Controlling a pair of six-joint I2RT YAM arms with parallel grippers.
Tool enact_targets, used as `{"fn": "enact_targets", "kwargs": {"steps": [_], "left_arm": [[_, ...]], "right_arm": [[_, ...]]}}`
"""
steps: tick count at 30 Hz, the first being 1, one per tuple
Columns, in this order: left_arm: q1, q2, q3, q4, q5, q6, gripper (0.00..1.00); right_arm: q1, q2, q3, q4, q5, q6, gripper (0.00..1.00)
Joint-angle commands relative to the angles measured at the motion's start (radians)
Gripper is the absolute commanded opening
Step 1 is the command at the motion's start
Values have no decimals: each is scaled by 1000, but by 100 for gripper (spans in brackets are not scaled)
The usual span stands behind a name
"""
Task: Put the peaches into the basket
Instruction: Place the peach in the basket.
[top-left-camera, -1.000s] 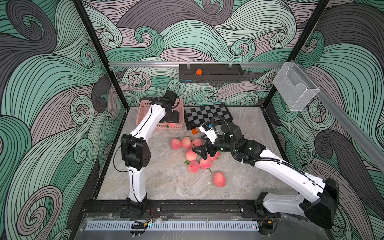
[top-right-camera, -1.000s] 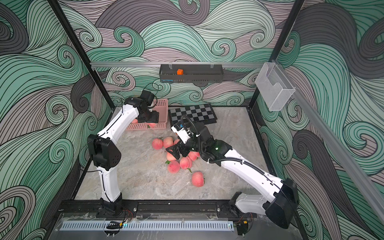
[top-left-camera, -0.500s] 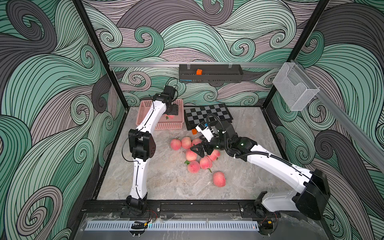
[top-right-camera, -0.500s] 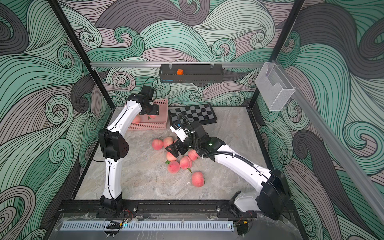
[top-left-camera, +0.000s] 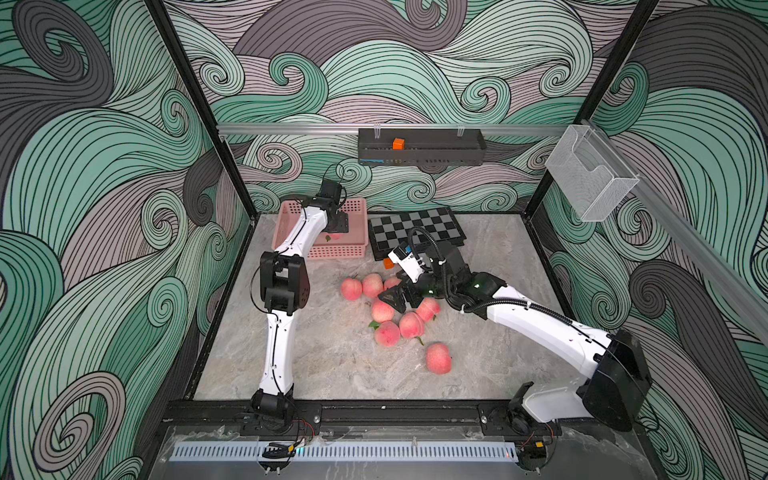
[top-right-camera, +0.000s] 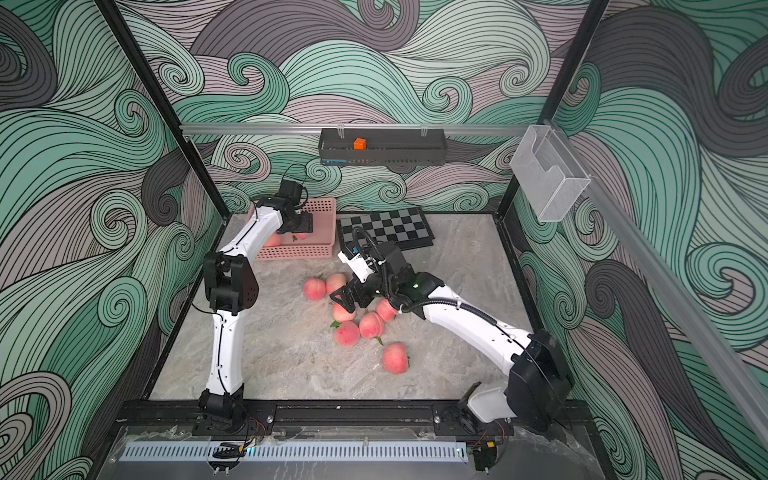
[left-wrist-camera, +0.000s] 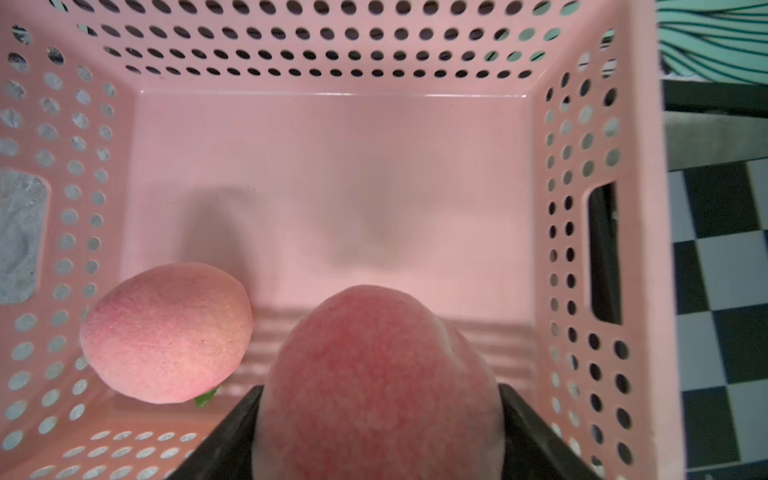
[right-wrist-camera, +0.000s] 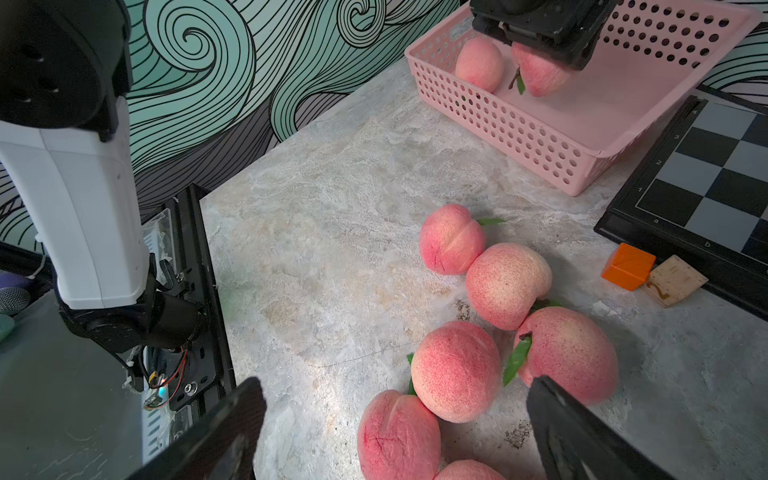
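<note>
The pink perforated basket (top-left-camera: 340, 251) (top-right-camera: 316, 251) (left-wrist-camera: 332, 50) (right-wrist-camera: 498, 120) stands at the back left. My left gripper (top-left-camera: 338, 226) (top-right-camera: 301, 226) (left-wrist-camera: 381, 390) hangs inside it, shut on a peach (left-wrist-camera: 382, 365) (right-wrist-camera: 540, 70) held low over the basket floor. Another peach (left-wrist-camera: 166, 332) (right-wrist-camera: 478, 62) lies in the basket beside it. Several peaches (top-left-camera: 387, 333) (top-right-camera: 347, 333) (right-wrist-camera: 455, 370) lie clustered on the table's middle. My right gripper (top-left-camera: 395, 297) (top-right-camera: 345, 297) (right-wrist-camera: 395, 384) hovers open just above that cluster, holding nothing.
A chessboard (top-left-camera: 415, 230) lies right of the basket, with an orange cube (top-left-camera: 387, 263) (right-wrist-camera: 627, 266) and a small numbered tile (right-wrist-camera: 673, 282) at its near edge. A black wall tray (top-left-camera: 419, 147) and a clear mesh holder (top-left-camera: 590, 174) hang on the walls.
The left arm's elbow has swung up and back while its gripper stays over the basket with the peach. The right gripper has shifted a little left over the peach cluster, still open.
</note>
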Motion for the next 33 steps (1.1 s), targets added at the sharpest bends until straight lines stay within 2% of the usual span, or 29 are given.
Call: {"fn": "enact_targets", "kwargs": {"steps": [1, 22, 33], "left_arm": [[20, 9, -19, 36, -25, -8, 65], [27, 65, -58, 55, -67, 8, 66], [26, 77, -57, 53, -53, 7, 76]], "right_arm": [[-8, 11, 26, 17, -16, -20, 99], [-38, 19, 27, -3, -22, -35, 99], [-55, 11, 16, -2, -25, -35, 99]]}}
